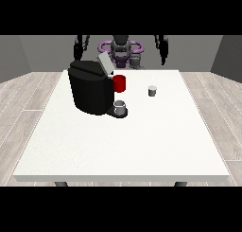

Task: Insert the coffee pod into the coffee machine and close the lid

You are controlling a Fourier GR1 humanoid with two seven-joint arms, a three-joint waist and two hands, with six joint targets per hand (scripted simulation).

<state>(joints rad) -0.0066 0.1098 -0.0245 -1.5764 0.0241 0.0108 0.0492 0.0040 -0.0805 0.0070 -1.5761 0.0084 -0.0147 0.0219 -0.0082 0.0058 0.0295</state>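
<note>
A black coffee machine (90, 90) stands on the left half of the white table (142, 141), its grey lid (105, 64) tilted up and open. A small grey coffee pod (152, 91) sits on the table to the machine's right. A grey cup (120, 107) rests on the machine's drip base. Above it is the machine's red pod holder. The hand at the view's left (80, 47) hangs raised behind the machine. The hand at the view's right (163, 50) is raised behind the far edge, well apart from the pod. Both hands hold nothing.
The robot's torso (121, 51) with purple rings stands behind the far table edge. Wide bare table surface lies toward the camera. Wooden floor surrounds the table.
</note>
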